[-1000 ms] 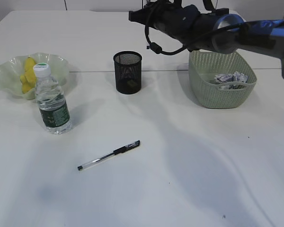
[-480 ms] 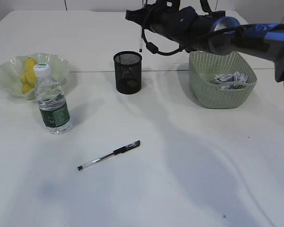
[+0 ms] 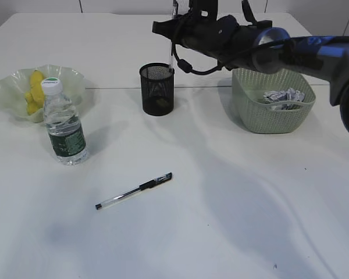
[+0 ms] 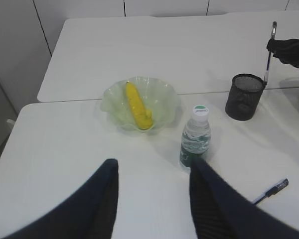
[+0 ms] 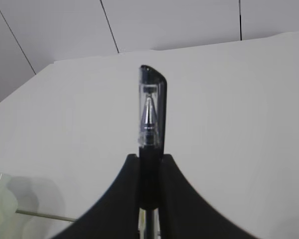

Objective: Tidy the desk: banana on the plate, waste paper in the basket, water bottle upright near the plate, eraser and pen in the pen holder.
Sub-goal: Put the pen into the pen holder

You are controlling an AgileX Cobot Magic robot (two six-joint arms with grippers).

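The right claw [image 3: 170,29] is clenched on an upright pen [image 3: 173,35] directly above the pen holder [image 3: 157,88], far centre. The left claw [image 4: 152,199] hangs released over the near surface [image 3: 221,221]. A second pen [image 3: 134,190] lies near centre (right of the water bottle [image 3: 64,125]).

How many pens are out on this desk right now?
2. One pen lies flat on the desk in front of the water bottle. The other pen is held upright in the right end effector above the black mesh cup. More could be hidden inside the cup.
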